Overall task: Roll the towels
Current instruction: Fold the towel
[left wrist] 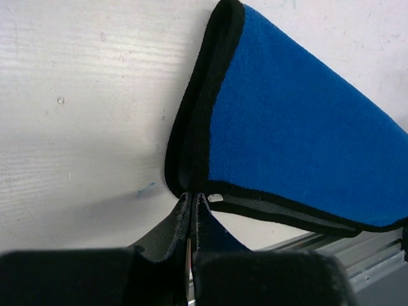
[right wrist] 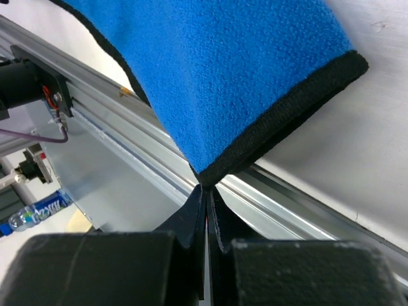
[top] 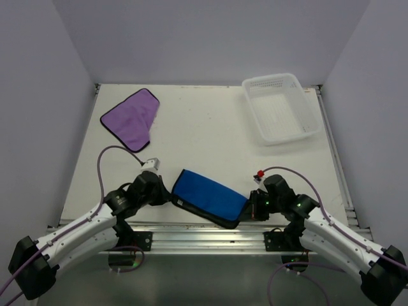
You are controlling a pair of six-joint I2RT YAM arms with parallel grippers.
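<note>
Risky spot at the near edge of the scuffed white tabletop [top: 210, 127]: easy to drag the blue towel [top: 210, 196] over the metal rail [top: 210, 231] and snag it, or lose the fold by pulling unevenly. Fleecy, floppy, black-hemmed, doubled over. Purple towel [top: 131, 118] far left, flat, one corner flipped. Left pincer [left wrist: 193, 197] and right pincer [right wrist: 207, 191] both clamped on thin hem corners, so could slip.
</note>
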